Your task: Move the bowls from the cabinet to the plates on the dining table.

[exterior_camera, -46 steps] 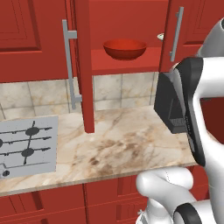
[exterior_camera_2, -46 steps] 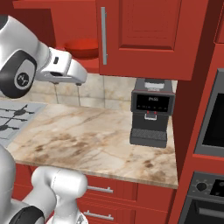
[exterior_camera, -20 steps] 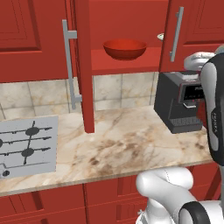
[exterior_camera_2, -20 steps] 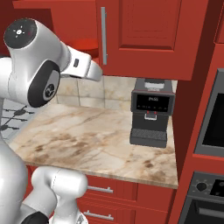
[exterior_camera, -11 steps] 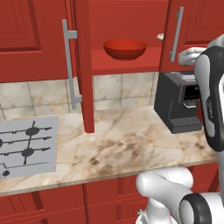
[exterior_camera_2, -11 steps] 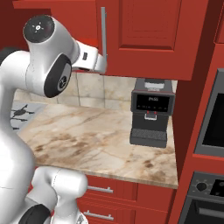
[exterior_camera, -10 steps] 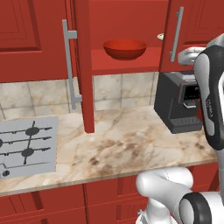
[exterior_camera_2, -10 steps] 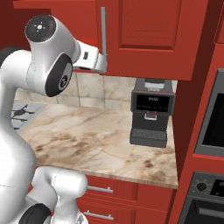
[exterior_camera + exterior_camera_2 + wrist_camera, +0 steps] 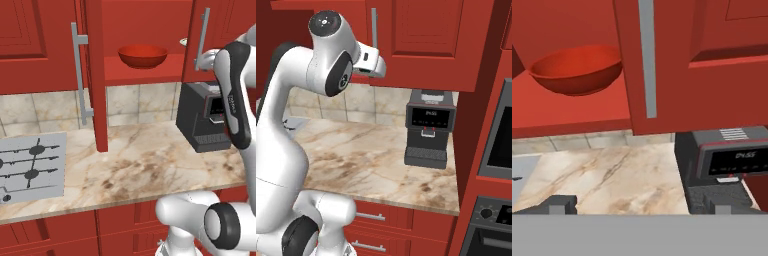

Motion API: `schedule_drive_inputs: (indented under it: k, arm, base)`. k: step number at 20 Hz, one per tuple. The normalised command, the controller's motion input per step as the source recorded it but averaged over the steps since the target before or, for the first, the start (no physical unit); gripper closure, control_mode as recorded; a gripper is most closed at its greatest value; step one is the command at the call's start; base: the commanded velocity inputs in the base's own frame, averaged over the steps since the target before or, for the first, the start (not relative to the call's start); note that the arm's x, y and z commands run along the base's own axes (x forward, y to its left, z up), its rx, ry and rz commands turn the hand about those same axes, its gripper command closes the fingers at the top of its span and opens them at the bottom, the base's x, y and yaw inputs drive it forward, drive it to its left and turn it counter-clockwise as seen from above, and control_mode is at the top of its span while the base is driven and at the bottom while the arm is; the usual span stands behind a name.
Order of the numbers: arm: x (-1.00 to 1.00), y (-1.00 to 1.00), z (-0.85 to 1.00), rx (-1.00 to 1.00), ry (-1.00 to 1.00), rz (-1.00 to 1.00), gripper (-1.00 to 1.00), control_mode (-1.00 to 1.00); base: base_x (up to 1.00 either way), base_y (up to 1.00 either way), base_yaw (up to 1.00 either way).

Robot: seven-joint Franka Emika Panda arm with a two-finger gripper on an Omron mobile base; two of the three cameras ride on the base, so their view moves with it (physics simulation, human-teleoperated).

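- Wide glossy red bowl (image 9: 142, 55): on the inner shelf of the red wooden wall cabinet (image 9: 145, 75).
- Tool (image 9: 639, 204): spread, empty, right of the bowl, before the cabinet's grey bar handle (image 9: 646, 60).
- Black coffee machine (image 9: 427, 128): on the marble counter (image 9: 150, 165) below the cabinet.

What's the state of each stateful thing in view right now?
cabinet: left door swung open, right door closed
red bowl: upright on the cabinet shelf, untouched
end effector: open, holding nothing
coffee machine: upright on the counter
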Motion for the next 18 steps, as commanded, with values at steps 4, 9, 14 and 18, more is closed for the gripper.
schedule_drive_inputs:
  k: [4, 9, 14, 18]
  arm:
    - [0.60, -0.25, 0.00, 0.00, 0.03, 0.06, -1.00, -1.00]
    - [0.43, -0.18, 0.00, 0.00, 0.00, 0.05, -1.00, -1.00]
    - [0.38, -0.04, 0.05, 0.00, 0.00, 0.03, -1.00, -1.00]
    - [0.36, 0.00, 0.14, 0.00, 0.00, 0.00, -1.00, -1.00]
  base:
    - [0.00, 0.00, 0.00]
    - [0.00, 0.00, 0.00]
    - [0.00, 0.00, 0.00]
    - [0.00, 0.00, 0.00]
